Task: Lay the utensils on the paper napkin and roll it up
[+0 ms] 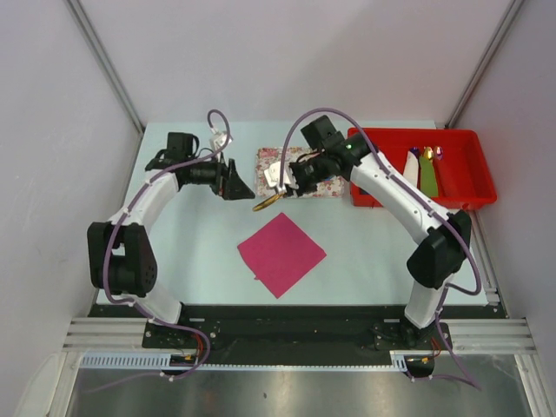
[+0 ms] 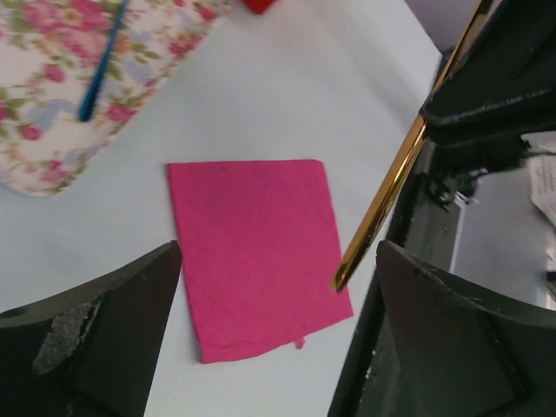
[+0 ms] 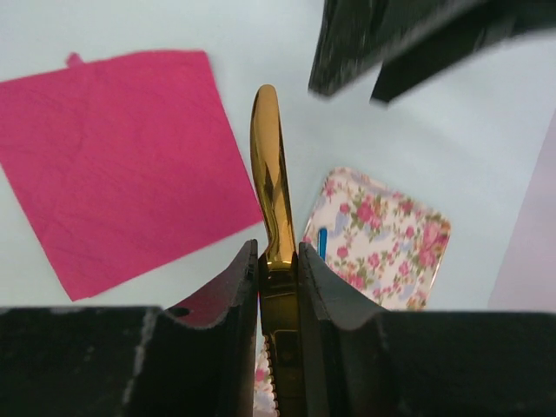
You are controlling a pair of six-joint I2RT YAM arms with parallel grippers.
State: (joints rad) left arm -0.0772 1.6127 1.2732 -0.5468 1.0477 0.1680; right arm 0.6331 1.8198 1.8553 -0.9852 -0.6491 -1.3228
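Right tool [image 3: 278, 256] clamped narrow on gold knife [image 3: 268, 156] above the counter [image 1: 191, 252], left tool [image 1: 233, 181] wide and empty beside it; pink paper napkin [image 1: 281, 254] flat and bare below both, teal fork [image 2: 100, 69] on floral tray [image 2: 43, 139] behind right tool, so nothing placed, rolling not started.

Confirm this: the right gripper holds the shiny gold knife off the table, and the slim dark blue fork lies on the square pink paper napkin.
Not quite. The slim dark blue fork lies on the rectangular floral-patterned tray, not on the square pink paper napkin, as the left wrist view shows. The right gripper does hold the shiny gold knife off the table.
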